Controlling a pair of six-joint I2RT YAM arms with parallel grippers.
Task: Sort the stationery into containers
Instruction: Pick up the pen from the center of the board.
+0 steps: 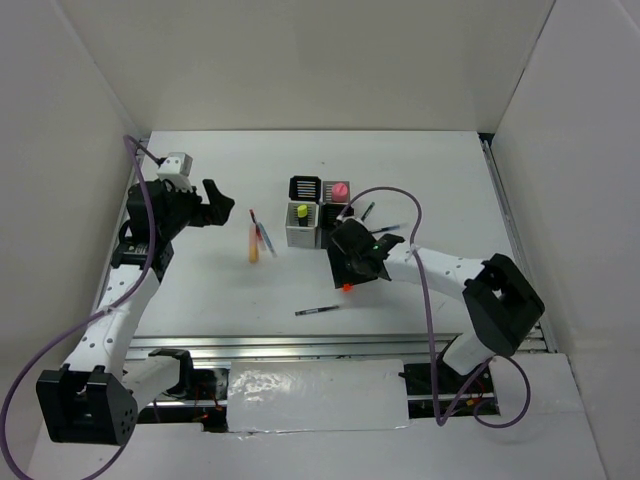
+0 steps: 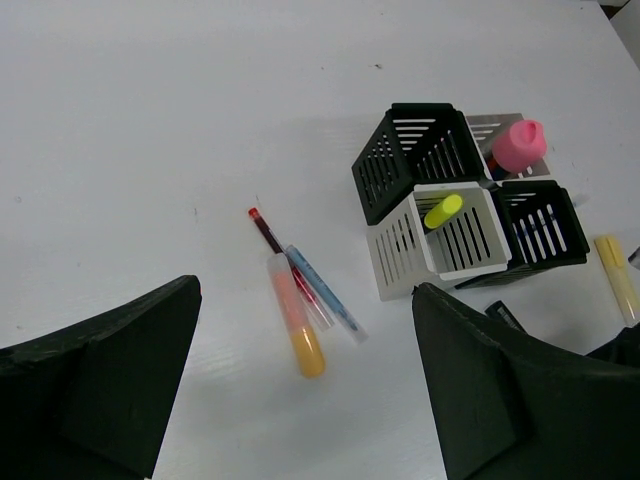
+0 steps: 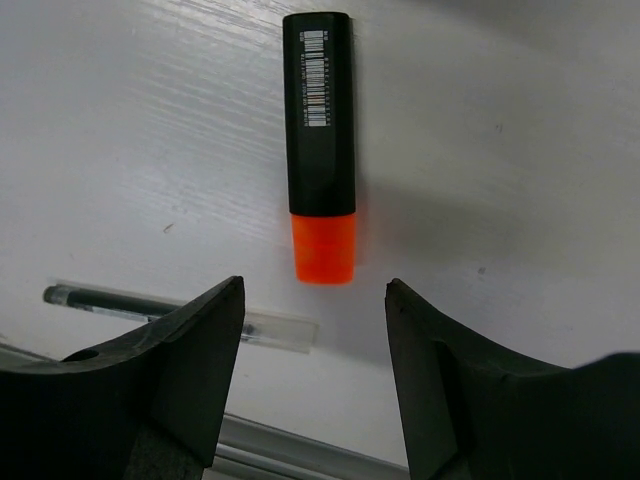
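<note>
Four square cups stand clustered mid-table: a black cup (image 2: 405, 155), a grey cup (image 2: 490, 128) holding a pink highlighter (image 2: 520, 145), a white cup (image 2: 400, 250) holding a yellow highlighter (image 2: 443, 211), and another black cup (image 2: 545, 230). My left gripper (image 2: 306, 292) is open and empty above an orange-yellow highlighter (image 2: 297, 325), a red pen (image 2: 280, 250) and a blue pen (image 2: 325, 292). My right gripper (image 3: 315, 295) is open and empty just above a black-bodied orange highlighter (image 3: 320, 140). A dark pen (image 3: 150, 305) lies by its left finger.
A pale yellow highlighter (image 2: 617, 275) lies right of the cups. Two thin pens (image 1: 375, 222) lie behind my right gripper (image 1: 352, 262). The metal rail of the table's near edge (image 3: 300, 450) runs close under the right fingers. White walls enclose the table.
</note>
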